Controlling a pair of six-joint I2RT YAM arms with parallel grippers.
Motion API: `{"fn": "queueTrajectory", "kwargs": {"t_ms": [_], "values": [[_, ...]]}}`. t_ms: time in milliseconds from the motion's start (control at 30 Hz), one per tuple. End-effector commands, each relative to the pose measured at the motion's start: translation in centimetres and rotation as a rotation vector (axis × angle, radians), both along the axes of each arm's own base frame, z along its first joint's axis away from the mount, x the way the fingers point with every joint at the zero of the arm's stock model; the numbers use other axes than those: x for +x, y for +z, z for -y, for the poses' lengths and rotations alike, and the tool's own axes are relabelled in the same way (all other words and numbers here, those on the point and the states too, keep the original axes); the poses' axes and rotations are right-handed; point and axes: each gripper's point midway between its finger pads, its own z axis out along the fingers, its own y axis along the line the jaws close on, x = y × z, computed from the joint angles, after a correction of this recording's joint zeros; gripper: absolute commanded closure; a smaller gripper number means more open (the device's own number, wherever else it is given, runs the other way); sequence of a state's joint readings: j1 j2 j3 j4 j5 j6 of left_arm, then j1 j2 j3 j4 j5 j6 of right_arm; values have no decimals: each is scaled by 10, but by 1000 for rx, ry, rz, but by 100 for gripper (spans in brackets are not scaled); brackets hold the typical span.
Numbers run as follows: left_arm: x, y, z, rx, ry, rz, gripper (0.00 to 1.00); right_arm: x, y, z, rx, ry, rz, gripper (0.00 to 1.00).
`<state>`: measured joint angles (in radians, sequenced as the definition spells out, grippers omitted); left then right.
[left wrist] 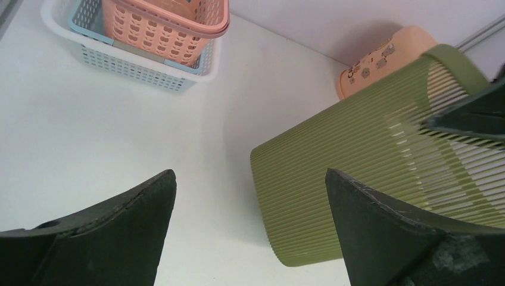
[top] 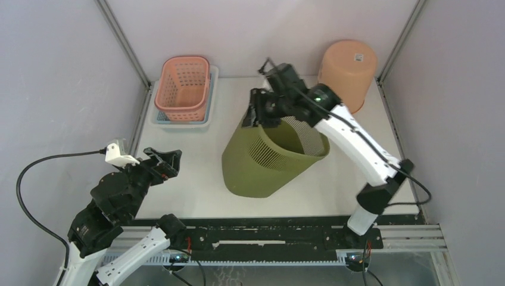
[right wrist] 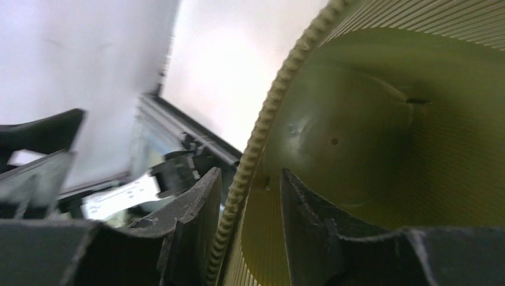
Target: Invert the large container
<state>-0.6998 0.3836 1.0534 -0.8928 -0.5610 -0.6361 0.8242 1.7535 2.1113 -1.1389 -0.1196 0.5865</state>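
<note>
The large container (top: pixel 262 164) is an olive-green slatted bin. It stands tilted in the middle of the table, its base edge down at the front left and its open mouth facing up and to the right. My right gripper (top: pixel 253 116) is shut on the rim at the far left of the mouth. In the right wrist view the gripper (right wrist: pixel 250 173) has one finger outside and one inside the ribbed rim (right wrist: pixel 280 83). My left gripper (top: pixel 167 161) is open and empty, high at the front left. The bin (left wrist: pixel 369 179) lies ahead of it (left wrist: pixel 250 173), apart from it.
A pink basket (top: pixel 183 86) nested in a white and blue one stands at the back left, also in the left wrist view (left wrist: pixel 167 24). A peach bucket (top: pixel 348 71) stands upside down at the back right. Grey walls close in the table on three sides.
</note>
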Motion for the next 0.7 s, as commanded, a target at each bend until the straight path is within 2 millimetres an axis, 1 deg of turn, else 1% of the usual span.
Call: {"fn": "queueTrajectory", "kwargs": {"t_ms": [0, 67, 133, 167, 200, 267, 333, 367, 433, 500, 567, 600, 633, 667], "values": [[3, 9, 4, 2, -15, 24, 0, -9, 76, -9, 407, 110, 58, 100], [4, 8, 4, 2, -11, 23, 0, -11, 74, -6, 482, 128, 24, 100], [5, 5, 5, 4, -11, 18, 0, -6, 73, -2, 542, 115, 34, 100], [5, 5, 5, 6, -10, 15, 0, -6, 68, 0, 572, 114, 23, 100], [6, 3, 6, 6, -11, 12, 0, -6, 68, 2, 623, 113, 23, 100], [7, 1, 7, 9, -13, 6, 0, -2, 51, 7, 665, 78, 3, 100], [7, -2, 8, 12, -13, 0, 0, 1, 32, 12, 651, 39, 12, 100], [7, -3, 7, 12, -12, -1, 0, 0, 28, 14, 658, 34, 22, 100], [7, -5, 7, 14, -10, -6, 0, 0, 11, 18, 674, 23, 16, 100], [7, -7, 7, 15, -9, -9, 0, 2, -7, 27, 659, -8, -5, 100], [7, -9, 8, 16, -10, -14, 0, 3, -28, 40, 613, -43, -28, 100], [7, -9, 8, 15, -10, -15, 0, 2, -36, 46, 602, -55, -36, 100], [8, -10, 8, 16, -8, -16, 0, 1, -41, 52, 597, -63, -39, 98], [9, -11, 9, 15, -10, -17, 0, 0, -46, 58, 590, -72, -48, 89]]}}
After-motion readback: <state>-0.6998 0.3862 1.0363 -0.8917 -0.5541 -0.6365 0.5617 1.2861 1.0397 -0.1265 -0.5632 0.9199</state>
